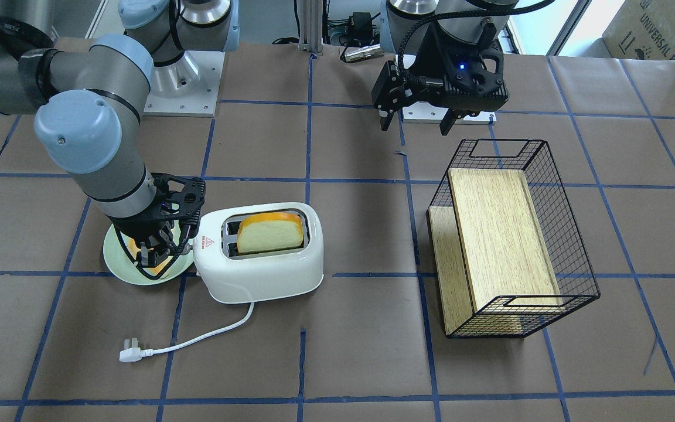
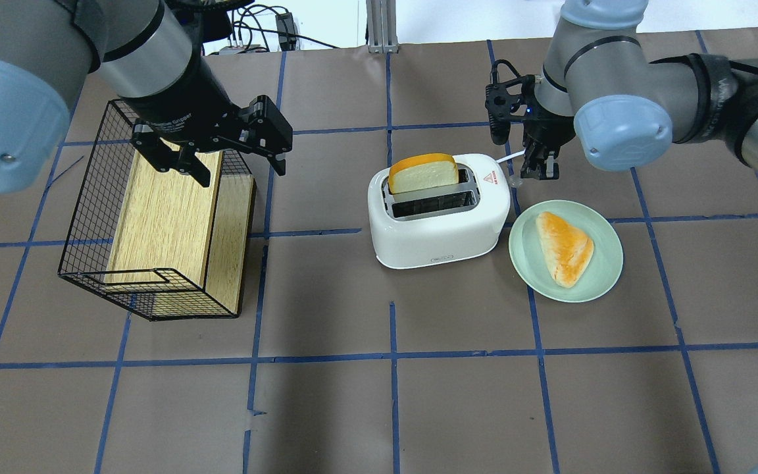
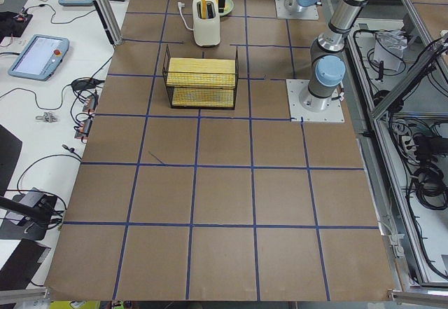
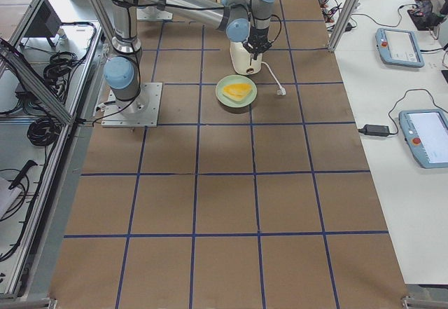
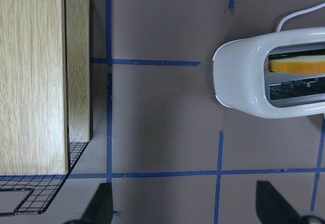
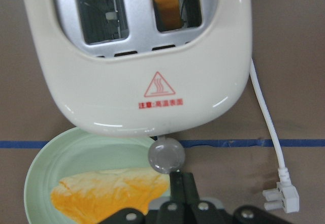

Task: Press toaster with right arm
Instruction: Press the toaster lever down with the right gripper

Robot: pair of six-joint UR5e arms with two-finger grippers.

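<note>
The toaster [image 2: 438,217] stands on the brown paper-covered table [image 2: 418,395], between the black wire basket [image 2: 155,217] and a pale green plate [image 2: 609,263] that it almost touches; a slice of bread [image 2: 422,174] stands half out of one slot, and another piece [image 2: 566,247] lies on the plate. Its cord [image 1: 208,337] trails loose across the table to an unplugged plug [image 1: 129,354].

The right gripper [image 6: 182,176] hangs at the toaster's plate-side end with its fingers pressed together, pinching nothing; in the wrist view the tips sit just beside the small silver knob [image 6: 165,155] that juts from that end, though I cannot tell whether they touch it. The left gripper [image 2: 241,168] hovers over the bare table between the basket and the toaster, fingers spread wide and empty.

The shell looks like smooth, glossy plastic – probably light for its bulk and, with no plug anchoring it, likely to skid on the paper if pushed sideways; so this is no job for a grasp. The place to act on is the knob itself; the closed fingertips should land squarely on its top and drive straight down along the end wall. The knob is small, round and shiny – a poor landing spot, and an off-centre press could slip off toward the plate or tip the toaster. The raised slice suggests the lever has its full travel left.
</note>
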